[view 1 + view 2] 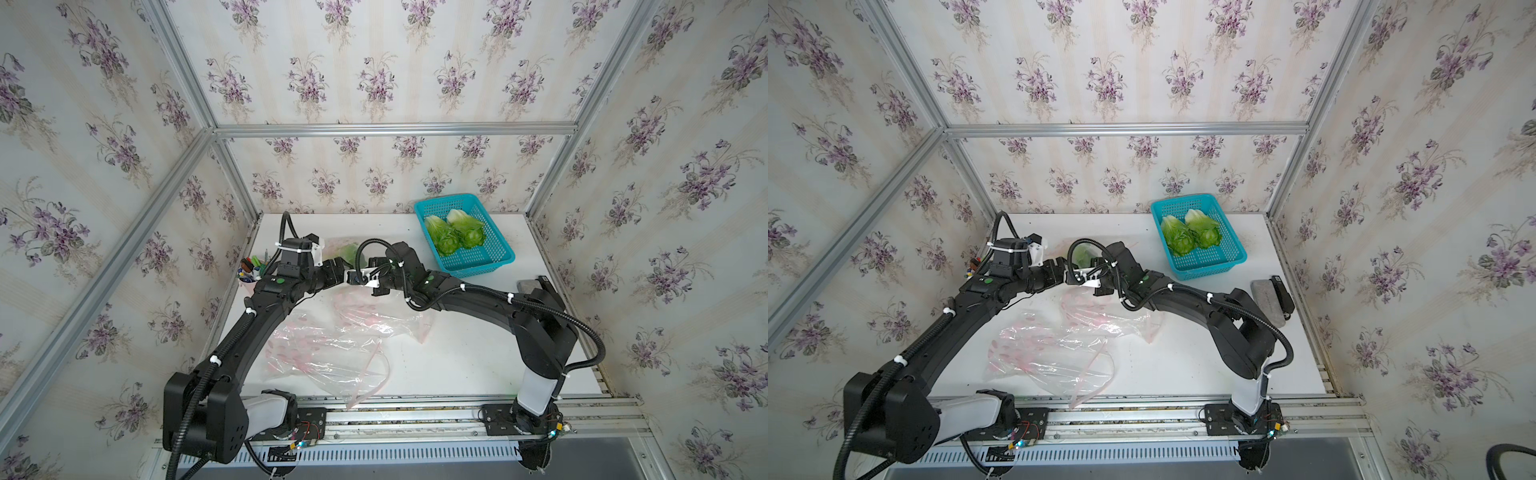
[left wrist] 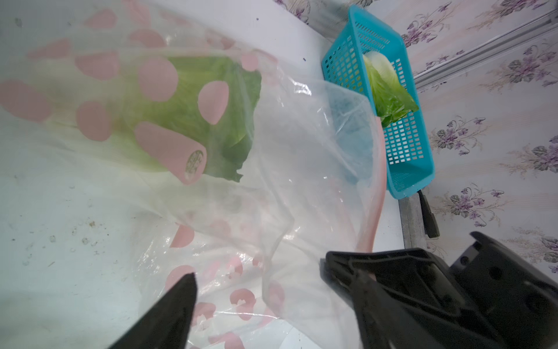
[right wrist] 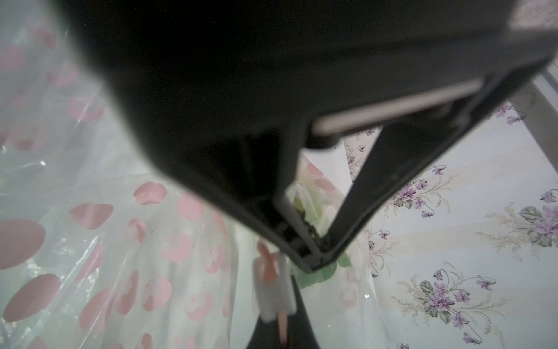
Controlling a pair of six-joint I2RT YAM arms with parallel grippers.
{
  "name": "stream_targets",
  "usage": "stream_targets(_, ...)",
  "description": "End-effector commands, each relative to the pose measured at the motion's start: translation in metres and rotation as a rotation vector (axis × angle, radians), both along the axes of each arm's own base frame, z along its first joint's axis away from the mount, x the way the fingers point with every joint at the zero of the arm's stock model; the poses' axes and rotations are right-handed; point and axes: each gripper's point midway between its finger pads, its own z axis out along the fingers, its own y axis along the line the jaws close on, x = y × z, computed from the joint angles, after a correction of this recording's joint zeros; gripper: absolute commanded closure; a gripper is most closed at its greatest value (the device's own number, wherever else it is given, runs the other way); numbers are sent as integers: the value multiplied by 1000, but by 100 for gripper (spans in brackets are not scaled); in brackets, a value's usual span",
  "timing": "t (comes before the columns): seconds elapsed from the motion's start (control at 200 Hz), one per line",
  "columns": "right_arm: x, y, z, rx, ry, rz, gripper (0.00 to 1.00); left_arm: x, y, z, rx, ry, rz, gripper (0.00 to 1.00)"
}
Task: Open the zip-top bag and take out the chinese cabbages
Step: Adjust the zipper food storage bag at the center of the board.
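Two cabbages [image 1: 442,241] lie side by side and touching in the blue basket [image 1: 486,259] at the far right of the table [image 1: 457,357], pale bases toward the back wall and green tops toward the front. We find the third cabbage [image 2: 181,116] inside the bag [image 2: 302,151], a clear one printed with pink blobs, lying at the far middle of the table just left of the basket. In both top views only a patch of its green shows behind the two wrists, which meet there almost nose to nose. In the left wrist view its crinkled leaves press against the film, and the pink zip strip curves along the bag's loose edge on the basket side. We see the left gripper [image 2: 259,269] with its fingers well apart, film spread between them and nothing clamped. The right gripper [image 3: 314,256] has its fingers brought together at the tips, right against the bag and just beside the white slider [image 3: 273,287] on the pink strip. Whether film is pinched between them we cannot tell. A bit of green leaf shows through the plastic by those tips. More loose film [image 1: 328,357] with the same pink print lies crumpled nearer the front edge, between the two arms.
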Motion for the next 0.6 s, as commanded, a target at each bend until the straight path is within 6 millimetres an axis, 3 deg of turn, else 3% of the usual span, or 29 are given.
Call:
stream_targets(0.0, 8, -13, 8, 66, 122, -132, 100, -1, -6, 26, 12, -96, -62, 1)
stream_targets(0.17, -3, -34, 13, 171, 252, -152, 100, -6, -5, 51, 42, -199, -107, 1)
stream_targets(0.42, 0, -59, 27, 285, 405, -130, 100, -40, -48, 76, 4, -400, -497, 1)
stream_targets(0.6, -2, -59, 33, 283, 454, -108, 100, -64, -70, 80, 12, -499, -671, 37)
